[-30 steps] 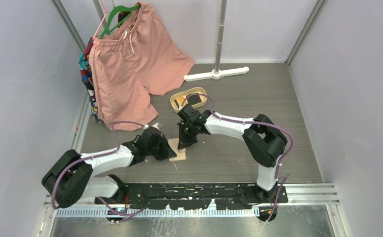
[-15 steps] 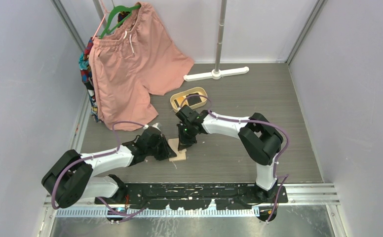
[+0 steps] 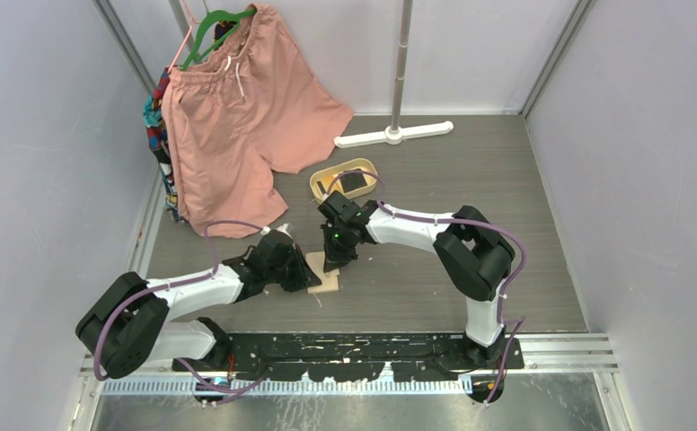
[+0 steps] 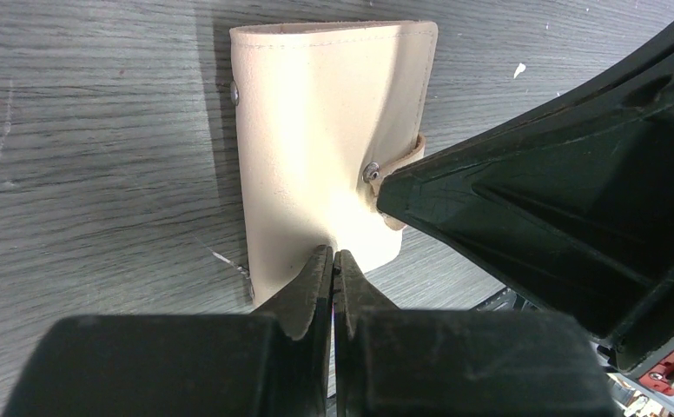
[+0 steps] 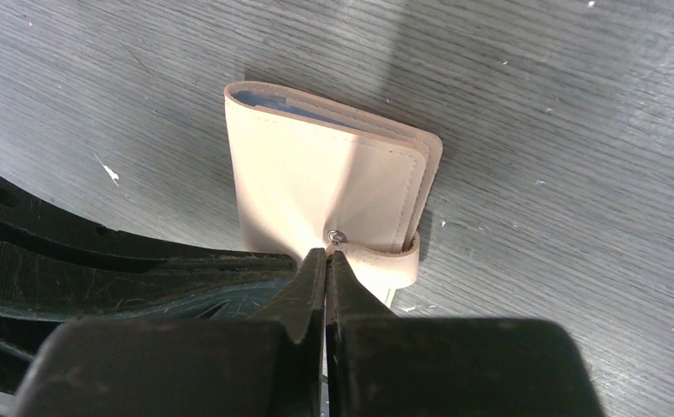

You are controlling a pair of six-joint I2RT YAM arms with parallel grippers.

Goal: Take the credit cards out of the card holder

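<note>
The beige card holder (image 3: 326, 280) lies folded shut on the grey wood-grain table between both grippers. It shows clearly in the left wrist view (image 4: 316, 130) and the right wrist view (image 5: 316, 174). My left gripper (image 3: 306, 275) is shut, and its tips (image 4: 333, 257) press on the holder's cover. My right gripper (image 3: 330, 262) is shut on the free end of the snap tab (image 5: 377, 259), beside the bare snap stud (image 5: 335, 235). A blue sliver (image 5: 286, 102) shows at the holder's far edge. The cards inside are hidden. One black card (image 3: 356, 180) lies in the oval tan tray.
The oval tan tray (image 3: 325, 178) stands just behind the right gripper. Pink shorts (image 3: 237, 108) hang on a green hanger at the back left. A white stand foot (image 3: 394, 135) and its pole are at the back. Grey walls close in both sides.
The right arm's wrist has crept slightly to the left. The card holder and the left gripper have stayed in place.
</note>
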